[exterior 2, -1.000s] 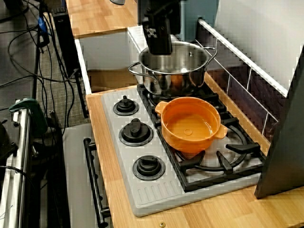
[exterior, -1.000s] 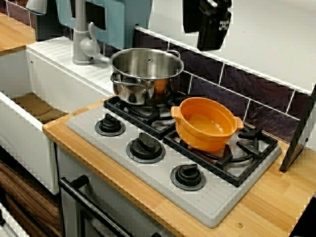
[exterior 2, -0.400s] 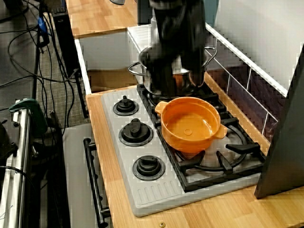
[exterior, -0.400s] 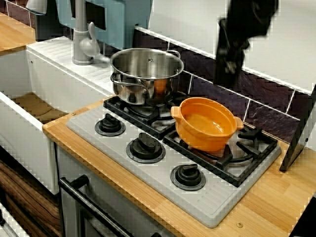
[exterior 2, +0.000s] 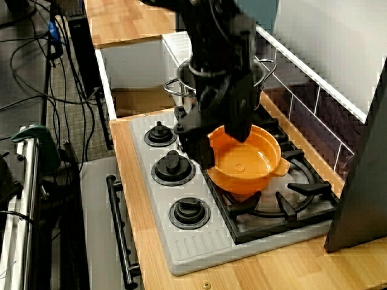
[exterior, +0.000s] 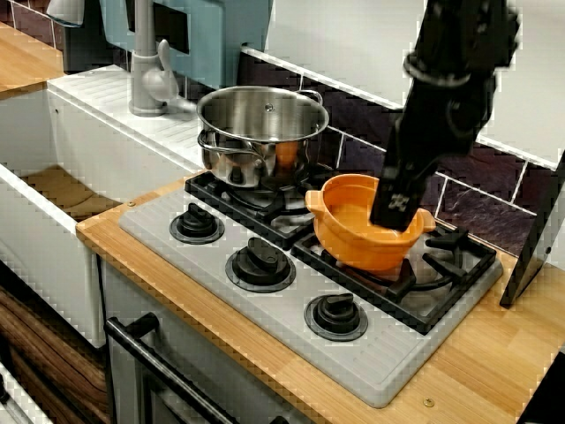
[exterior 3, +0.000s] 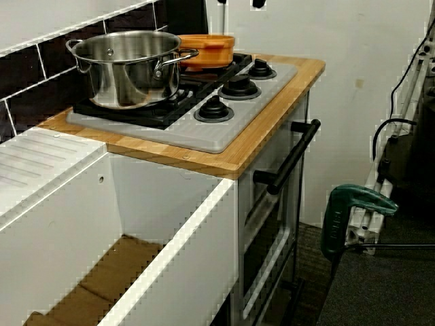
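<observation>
While your tool hangs spread above the rim of the pot, judge it light, stiff and smooth; hold that rim.

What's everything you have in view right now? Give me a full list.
orange pot: one, orange, on the hob's right burner
steel pot: one, silver, on the back-left burner
knobs: three, black, along the hob's front
hob: one, grey, set in the worktop
grate: black, under both pots
worktop: wooden, around the hob
sink: one, white, left of the hob
tap: one, grey, behind the sink
oven handle: one, black, below the hob
clamp: one, green, beside the oven
wall tiles: dark, behind the hob
cables: black, on the floor
gripper: one, black, open, fingers above the orange pot
</observation>
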{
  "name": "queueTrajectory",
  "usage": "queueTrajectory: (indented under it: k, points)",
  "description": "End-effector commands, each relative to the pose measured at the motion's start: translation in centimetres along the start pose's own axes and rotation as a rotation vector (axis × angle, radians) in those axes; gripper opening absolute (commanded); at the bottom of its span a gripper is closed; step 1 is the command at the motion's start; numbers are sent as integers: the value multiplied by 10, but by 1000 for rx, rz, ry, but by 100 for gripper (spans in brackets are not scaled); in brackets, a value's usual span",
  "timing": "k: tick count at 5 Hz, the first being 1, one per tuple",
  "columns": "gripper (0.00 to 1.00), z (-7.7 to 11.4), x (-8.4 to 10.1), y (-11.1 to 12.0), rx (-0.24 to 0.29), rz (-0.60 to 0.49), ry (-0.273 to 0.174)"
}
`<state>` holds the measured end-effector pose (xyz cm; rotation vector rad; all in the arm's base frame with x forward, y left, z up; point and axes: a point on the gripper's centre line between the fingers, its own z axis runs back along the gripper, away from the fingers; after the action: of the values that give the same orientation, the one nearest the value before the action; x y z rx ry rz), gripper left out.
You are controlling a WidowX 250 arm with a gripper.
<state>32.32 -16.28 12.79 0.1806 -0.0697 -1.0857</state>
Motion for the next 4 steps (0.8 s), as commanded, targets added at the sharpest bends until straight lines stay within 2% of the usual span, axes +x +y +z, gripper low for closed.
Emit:
queueTrajectory:
  k: [1, 4]
  points:
    - [100, -6, -30, 2, 32, 65, -35]
    - [100, -25, -29, 5, 11, 116, -10]
